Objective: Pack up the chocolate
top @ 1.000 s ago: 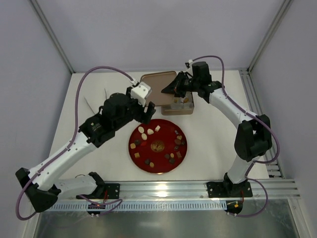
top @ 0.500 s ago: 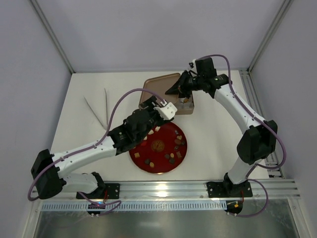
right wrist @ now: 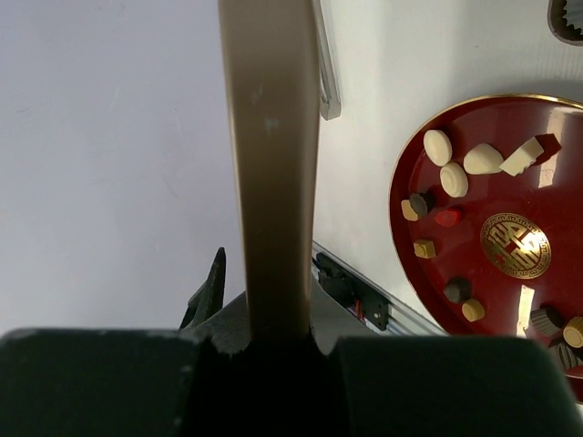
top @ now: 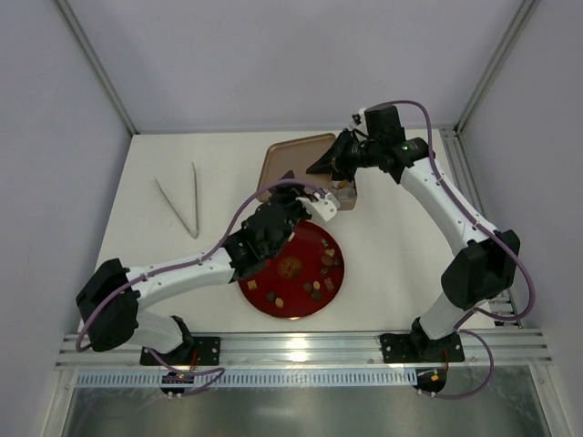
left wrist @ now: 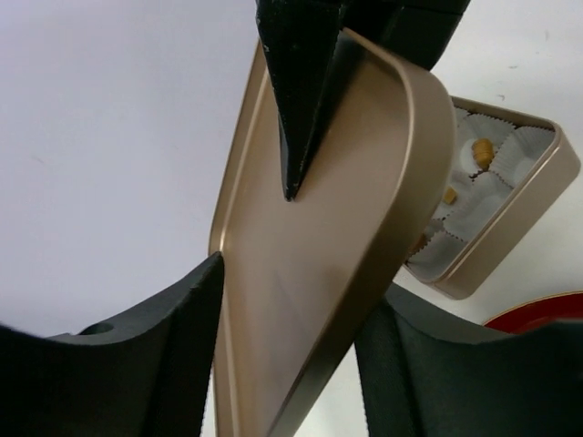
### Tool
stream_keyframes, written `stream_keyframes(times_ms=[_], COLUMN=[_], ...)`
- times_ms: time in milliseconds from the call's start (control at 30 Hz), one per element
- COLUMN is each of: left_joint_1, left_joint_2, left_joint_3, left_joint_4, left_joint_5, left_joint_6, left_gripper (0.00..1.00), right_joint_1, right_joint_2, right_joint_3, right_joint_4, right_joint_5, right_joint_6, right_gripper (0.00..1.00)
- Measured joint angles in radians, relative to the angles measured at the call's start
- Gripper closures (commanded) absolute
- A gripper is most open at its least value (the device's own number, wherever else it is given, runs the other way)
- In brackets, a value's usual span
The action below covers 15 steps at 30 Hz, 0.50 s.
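The right claw is clamped on the bronze lid and holds it raised and tilted above the far part of the worktop, just beside the open tin. In the right wrist view the lid rises edge-on from between the closed fingers. Held this way, the lid seems meant to leave the tin's compartments open for loading. The left claw stands wide, one finger on either side of the lid's lower part. It is not visibly pressing, so I judge it is placed to steady the lid or take it over. The tin sits toward the far edge, a little right of the middle, lined with crinkled white paper cups. At least two of them carry a caramel-tan piece. Most of the chocolates, cream, tan and dark, lie scattered on the red plate in the middle of the worktop, nearer the near edge and close to the tin. By that spread, packing has barely started, and neither claw is free to pick a piece while both attend to the lid. A pair of pale tongs lies well apart toward the left edge. The tilted lid could slip or knock the tin if the handover is loose.
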Motion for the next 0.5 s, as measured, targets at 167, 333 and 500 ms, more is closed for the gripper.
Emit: stream_keyframes(times_ms=[167, 333, 500], left_joint_1=[-0.001, -0.005, -0.016], left_joint_2=[0.041, 0.084, 0.117], left_joint_3=[0.000, 0.001, 0.013], left_joint_4=[0.051, 0.077, 0.084], left_joint_5=[-0.035, -0.061, -0.096], left_joint_6=[0.063, 0.122, 0.179], left_gripper=[0.63, 0.93, 1.00], right_joint_1=[0.000, 0.000, -0.003], right_joint_2=[0.000, 0.000, 0.000], right_joint_3=[-0.002, -0.002, -0.006], right_joint_4=[-0.011, -0.013, -0.013], right_joint_5=[0.000, 0.001, 0.011], right_joint_6=[-0.001, 0.000, -0.022], right_gripper=[0.96, 0.96, 0.93])
